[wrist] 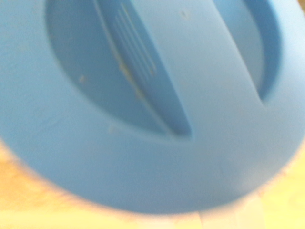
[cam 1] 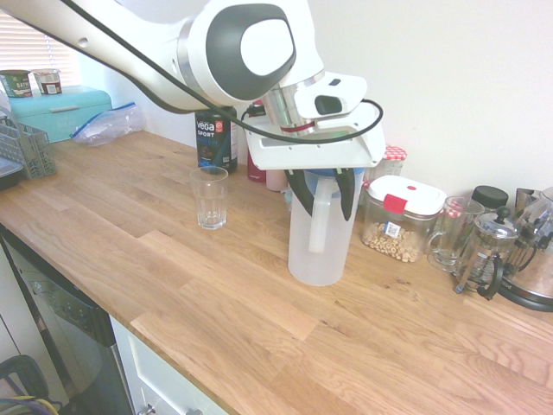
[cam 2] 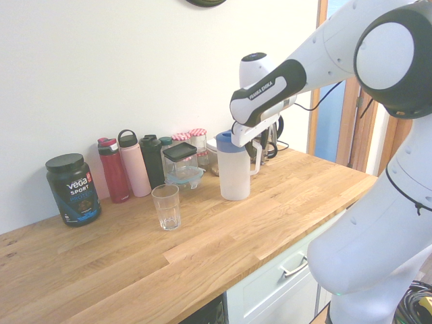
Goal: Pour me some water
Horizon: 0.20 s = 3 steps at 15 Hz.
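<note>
A tall frosted jug (cam 1: 315,251) (cam 2: 234,179) with a white handle stands upright on the wooden counter. Its blue lid (wrist: 143,119) fills the wrist view, blurred. No water can be made out through the frosted wall. My gripper (cam 1: 324,186) (cam 2: 252,138) hangs right over the jug's top. Its dark fingers (cam 1: 296,186) stand apart on either side of the handle's upper end, with gaps showing, so it is open. A clear ribbed glass tumbler (cam 1: 209,197) (cam 2: 166,207) stands empty on the counter, a short way from the jug.
Against the wall stand a black Vega tub (cam 1: 216,138) (cam 2: 73,189) and several bottles (cam 2: 128,169). A cereal container (cam 1: 402,220), a glass mug (cam 1: 454,233) and a French press (cam 1: 488,251) stand beside the jug. A dish rack (cam 1: 26,147) sits at the counter's far end.
</note>
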Motion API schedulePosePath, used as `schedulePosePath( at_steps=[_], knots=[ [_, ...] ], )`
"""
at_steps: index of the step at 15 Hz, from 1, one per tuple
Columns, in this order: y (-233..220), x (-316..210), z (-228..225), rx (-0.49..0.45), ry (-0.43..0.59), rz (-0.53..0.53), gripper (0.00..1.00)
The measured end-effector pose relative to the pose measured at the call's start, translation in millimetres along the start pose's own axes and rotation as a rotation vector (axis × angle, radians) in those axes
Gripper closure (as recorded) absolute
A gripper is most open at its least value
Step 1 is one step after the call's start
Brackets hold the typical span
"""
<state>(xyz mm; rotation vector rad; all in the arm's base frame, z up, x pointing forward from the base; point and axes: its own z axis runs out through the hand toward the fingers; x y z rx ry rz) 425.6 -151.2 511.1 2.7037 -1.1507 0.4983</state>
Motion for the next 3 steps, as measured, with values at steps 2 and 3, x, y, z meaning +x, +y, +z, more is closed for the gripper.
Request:
schedulePosePath(
  at_steps=[2, 3],
  knots=[
    [6, -14, -23, 0.000, -0.081, 0.024, 0.00],
    [5, -24, -34, 0.007, -0.119, 0.030, 0.00]
  ],
)
